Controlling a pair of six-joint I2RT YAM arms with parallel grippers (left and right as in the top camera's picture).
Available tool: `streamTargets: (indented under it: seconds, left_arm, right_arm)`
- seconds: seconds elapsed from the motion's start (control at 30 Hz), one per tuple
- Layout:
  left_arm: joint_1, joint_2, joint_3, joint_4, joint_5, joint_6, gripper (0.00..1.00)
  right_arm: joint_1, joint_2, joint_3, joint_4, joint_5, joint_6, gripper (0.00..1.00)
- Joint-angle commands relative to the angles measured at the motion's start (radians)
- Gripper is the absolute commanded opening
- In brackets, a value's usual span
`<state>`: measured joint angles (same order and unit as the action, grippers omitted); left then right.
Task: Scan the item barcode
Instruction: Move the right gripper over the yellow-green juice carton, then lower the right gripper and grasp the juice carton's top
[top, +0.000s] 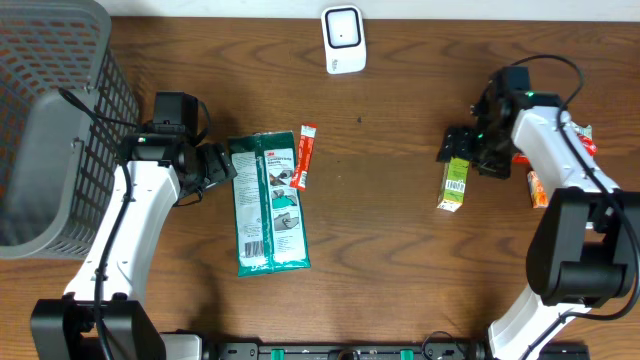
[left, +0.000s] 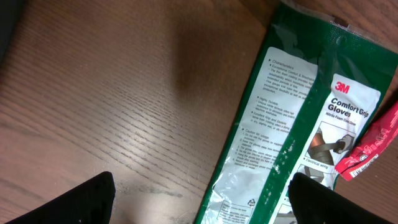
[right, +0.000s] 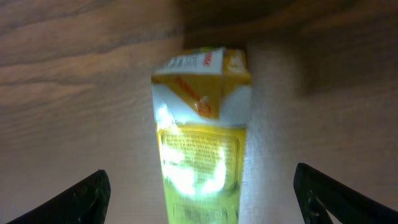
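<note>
Yellow packet (top: 455, 183) lies flat on the desk (top: 390, 240), out toward 3 o'clock from desk centre in the overhead view, long axis running roughly 12 to 6. A barcode panel shows on its lower half. Print is blurred in the right wrist view.

Right tool (top: 468, 158) sits over the packet's 12 o'clock end. Fingers (right: 87, 196) are spread wide, one to each side, with bare desk between each finger and the packet. It grips nothing.

White scanner (top: 343, 39) stands at 12 o'clock by the far edge, well apart from the packet.

Left tool (top: 222, 165) is at 9 o'clock, spread wide and holding nothing, its tips just beside the upper left edge of a green glove pack (top: 268, 205). A red sachet (top: 304, 157) lies at the pack's 1 o'clock corner, overlapping its edge.

Grey mesh basket (top: 50, 130) fills the 10 o'clock corner.

A small orange packet (top: 537, 187) lies near the right arm, at 3 o'clock from the yellow one. Its label is too small to read.
</note>
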<state>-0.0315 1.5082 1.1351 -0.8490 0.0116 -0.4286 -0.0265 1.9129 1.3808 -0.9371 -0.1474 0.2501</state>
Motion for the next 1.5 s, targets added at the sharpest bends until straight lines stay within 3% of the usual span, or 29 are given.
streamTargets:
  seconds: [0.0,0.17,0.43,0.7,1.47]
  left_arm:
    - [0.002,-0.001,0.008,-0.003,-0.013,0.009,0.90]
    - [0.002,-0.001,0.008,-0.003,-0.013,0.009,0.90]
    - [0.002,-0.001,0.008,-0.003,-0.013,0.009,0.90]
    - [0.002,-0.001,0.008,-0.003,-0.013,0.009,0.90]
    - [0.002,-0.001,0.008,-0.003,-0.013,0.009,0.90]
  right_arm:
    - [0.035,0.004,-0.024,0.043,0.107,0.034,0.89]
    - [0.058,0.004,-0.025,0.114,0.203,0.034,0.89]
    - [0.061,0.004,-0.053,0.102,0.148,0.138,0.89]
    - [0.061,0.004,-0.061,0.058,-0.015,0.138,0.70]
    - [0.156,0.004,-0.061,0.061,0.067,0.148,0.54]
